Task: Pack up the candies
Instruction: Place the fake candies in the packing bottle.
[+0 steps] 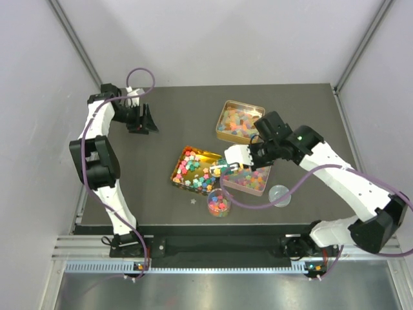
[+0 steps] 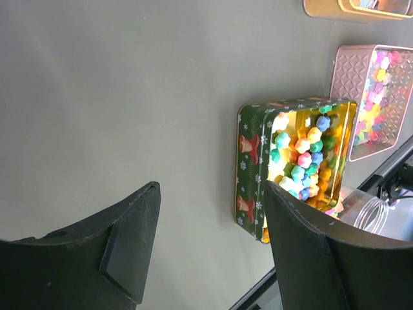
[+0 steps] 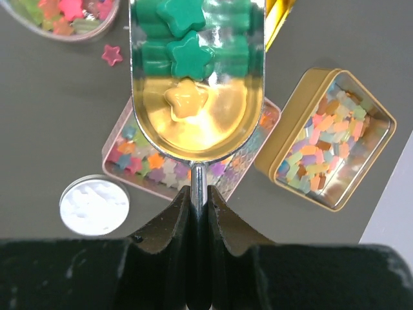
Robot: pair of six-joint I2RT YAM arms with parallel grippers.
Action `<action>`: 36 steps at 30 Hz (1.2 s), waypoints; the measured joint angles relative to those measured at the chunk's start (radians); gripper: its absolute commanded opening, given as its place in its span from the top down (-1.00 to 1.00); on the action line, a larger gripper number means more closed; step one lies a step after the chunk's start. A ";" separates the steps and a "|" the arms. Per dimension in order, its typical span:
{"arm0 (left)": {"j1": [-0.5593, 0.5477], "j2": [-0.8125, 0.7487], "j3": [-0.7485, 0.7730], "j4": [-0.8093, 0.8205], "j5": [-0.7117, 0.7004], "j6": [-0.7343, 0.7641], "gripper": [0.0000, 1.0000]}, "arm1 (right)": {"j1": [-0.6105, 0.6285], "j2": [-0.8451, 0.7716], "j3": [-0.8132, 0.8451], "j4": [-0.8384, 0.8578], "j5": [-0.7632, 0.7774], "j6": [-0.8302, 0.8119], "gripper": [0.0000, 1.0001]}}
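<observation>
The candies are tiny multicoloured pieces filling three tins: a green Christmas tin [image 1: 195, 169] [image 2: 253, 161], a pink tin [image 1: 248, 181] [image 3: 122, 139] and a gold tin [image 1: 240, 121] [image 3: 326, 139]. A small clear jar [image 1: 219, 202] [image 3: 64, 16] also holds candies. My right gripper [image 1: 258, 154] [image 3: 199, 194] is shut on the handle of a metal scoop [image 1: 231, 160] [image 3: 197, 77]. The scoop holds green and yellow star candies [image 3: 187, 55] and hovers over the pink tin, near the jar. My left gripper [image 1: 141, 119] [image 2: 210, 226] is open and empty at the far left of the table.
A white round lid [image 1: 279, 195] [image 3: 95, 205] lies to the right of the jar. One stray star candy [image 1: 193, 201] [image 3: 111, 54] lies on the dark table beside the jar. White walls enclose the table on three sides.
</observation>
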 measured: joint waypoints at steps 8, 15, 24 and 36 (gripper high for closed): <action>-0.002 -0.001 -0.021 0.000 0.006 -0.008 -0.39 | 0.068 -0.121 -0.132 -0.046 0.091 -0.012 1.00; -0.008 -0.028 -0.056 0.004 0.006 -0.016 -0.39 | 0.126 -0.142 -0.169 -0.057 0.163 -0.031 1.00; -0.014 -0.087 -0.112 0.020 0.007 -0.028 -0.38 | 0.224 -0.145 -0.195 -0.059 0.289 -0.053 1.00; -0.015 -0.177 -0.218 0.065 0.011 -0.043 -0.39 | 0.274 -0.117 -0.195 -0.058 0.421 -0.056 1.00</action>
